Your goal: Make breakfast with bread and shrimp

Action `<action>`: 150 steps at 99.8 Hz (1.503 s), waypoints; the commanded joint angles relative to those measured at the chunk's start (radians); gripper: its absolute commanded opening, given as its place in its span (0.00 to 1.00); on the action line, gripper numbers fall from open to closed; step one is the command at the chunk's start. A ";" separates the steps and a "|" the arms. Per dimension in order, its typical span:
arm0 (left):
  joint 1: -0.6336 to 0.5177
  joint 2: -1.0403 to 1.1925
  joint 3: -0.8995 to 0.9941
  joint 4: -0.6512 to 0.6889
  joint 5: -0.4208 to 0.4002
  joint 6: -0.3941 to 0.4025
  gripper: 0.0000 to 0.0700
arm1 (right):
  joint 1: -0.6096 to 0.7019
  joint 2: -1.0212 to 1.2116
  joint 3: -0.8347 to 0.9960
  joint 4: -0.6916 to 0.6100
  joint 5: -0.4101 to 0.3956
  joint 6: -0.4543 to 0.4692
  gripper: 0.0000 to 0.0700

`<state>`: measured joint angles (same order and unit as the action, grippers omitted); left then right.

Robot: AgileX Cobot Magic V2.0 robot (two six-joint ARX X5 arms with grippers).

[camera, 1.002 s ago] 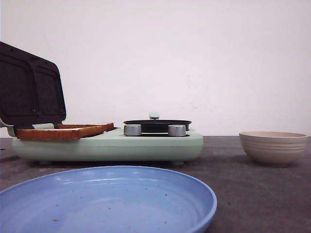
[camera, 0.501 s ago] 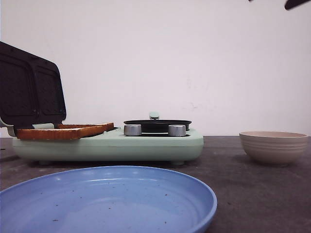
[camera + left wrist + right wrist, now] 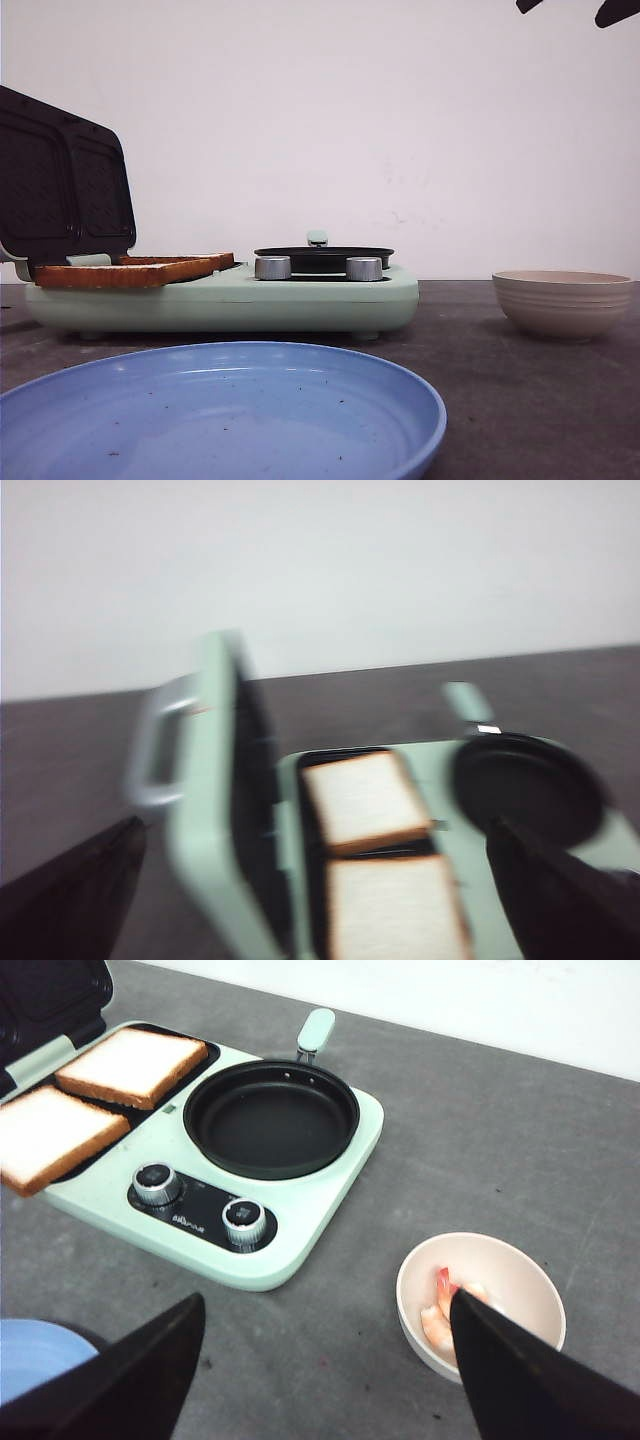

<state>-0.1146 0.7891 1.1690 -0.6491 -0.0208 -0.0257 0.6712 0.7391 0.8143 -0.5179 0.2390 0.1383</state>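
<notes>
**Item 1 — right gripper** [image 3: 320, 1360]. In your front view its two dark fingertips now show at the top right corner. A second ago that corner was bare; half a second ago only slivers showed. You are watching the right arm come into the workspace from above. In its wrist view the fingers stand wide apart with nothing between them: released, empty.

**Item 2 — left gripper** [image 3: 320, 890]. Fingers spread wide in its blurred wrist view, holding nothing. It does not appear in your front view.

**Item 3 — bread** [image 3: 95, 1095]. Two slices side by side on the sandwich plate of the mint-green breakfast maker [image 3: 300, 1245], lid [image 3: 60, 180] raised. From the frying pan [image 3: 272, 1118], the slices sit at about 9 o'clock on the table.

**Item 4 — shrimp** [image 3: 447, 1315]. Pink pieces in the beige bowl [image 3: 563, 300], which stands apart from the appliance at roughly 4 o'clock from the pan. The near finger partly hides them.

**Item 5 — blue plate** [image 3: 400, 400]. Nearest your front camera, bare.

**Reading.** On the table nothing has shifted across the second; only the right arm has. Judged from its position above the bowl side, you are likely at the start of the shrimp step: reach into the bowl, then carry to the empty pan.
</notes>
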 commanded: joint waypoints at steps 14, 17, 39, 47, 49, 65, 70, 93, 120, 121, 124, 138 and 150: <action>0.104 0.008 0.010 0.029 0.064 -0.132 0.90 | 0.006 0.005 0.008 -0.007 0.005 0.005 0.68; 0.126 0.012 0.010 0.034 0.100 -0.154 0.90 | 0.006 0.005 0.008 -0.007 0.005 0.003 0.68; 0.322 0.092 0.010 0.066 0.330 -0.279 0.90 | 0.006 0.005 0.008 -0.008 0.005 -0.015 0.68; 0.394 0.138 0.010 0.073 0.410 -0.314 0.90 | 0.006 0.005 0.008 -0.008 0.005 -0.016 0.68; 0.409 0.151 0.010 0.077 0.426 -0.326 0.90 | 0.006 0.005 0.008 -0.008 0.005 -0.017 0.68; 0.507 0.253 0.010 0.152 0.543 -0.440 0.90 | 0.006 0.005 0.008 -0.007 0.004 -0.023 0.68; 0.529 0.285 0.010 0.179 0.582 -0.476 0.90 | 0.006 0.005 0.008 -0.008 0.004 -0.023 0.68; 0.576 0.437 0.010 0.318 0.694 -0.620 0.89 | 0.006 0.005 0.008 -0.006 0.003 -0.041 0.68; 0.579 0.600 0.010 0.467 0.787 -0.675 0.89 | 0.006 0.005 0.008 0.014 0.002 -0.042 0.68; 0.579 0.606 0.010 0.472 0.790 -0.676 0.89 | 0.006 0.005 0.008 0.015 0.002 -0.042 0.68; 0.579 0.621 0.010 0.486 0.799 -0.682 0.89 | 0.006 0.005 0.008 0.016 0.002 -0.042 0.68; 0.579 0.684 0.010 0.545 0.845 -0.706 0.88 | 0.006 0.005 0.008 0.016 0.001 -0.041 0.68; 0.577 0.722 0.010 0.589 0.865 -0.736 0.85 | 0.006 0.005 0.008 0.016 0.001 -0.041 0.68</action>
<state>0.4587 1.4879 1.1690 -0.0879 0.8310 -0.7341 0.6712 0.7391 0.8143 -0.5121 0.2386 0.1036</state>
